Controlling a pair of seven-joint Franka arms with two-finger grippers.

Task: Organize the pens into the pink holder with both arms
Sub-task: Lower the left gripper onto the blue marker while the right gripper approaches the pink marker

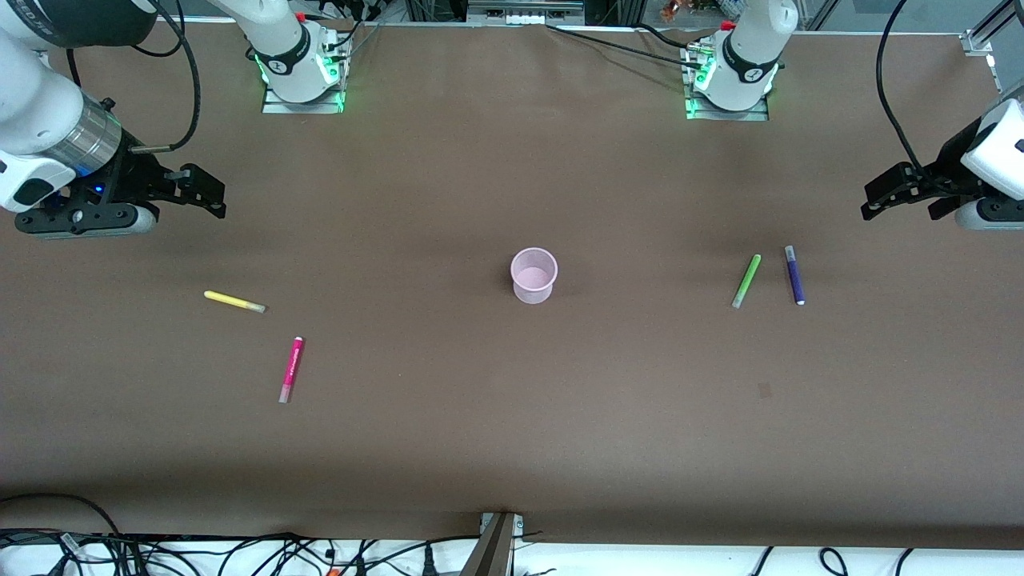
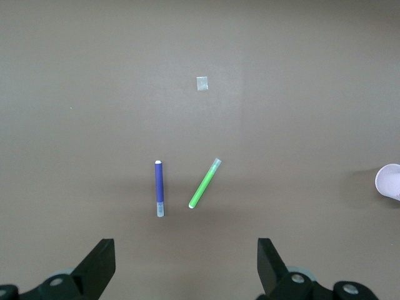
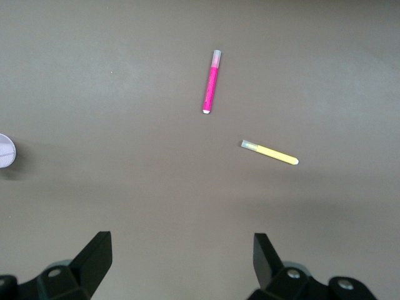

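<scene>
The pink holder [image 1: 534,274] stands upright and empty at the table's middle. The yellow pen [image 1: 234,302] and the magenta pen [image 1: 291,369] lie toward the right arm's end; both show in the right wrist view, yellow [image 3: 270,152] and magenta [image 3: 211,82]. The green pen [image 1: 746,281] and the purple pen [image 1: 794,274] lie side by side toward the left arm's end, and show in the left wrist view, green [image 2: 205,183] and purple [image 2: 159,187]. My right gripper [image 1: 210,192] is open and empty above the table. My left gripper [image 1: 880,196] is open and empty too.
The holder's rim shows at the edge of the left wrist view [image 2: 389,181] and of the right wrist view [image 3: 5,151]. A small pale tape patch [image 2: 202,83] is on the brown table [image 1: 512,432]. Cables lie along the table's near edge.
</scene>
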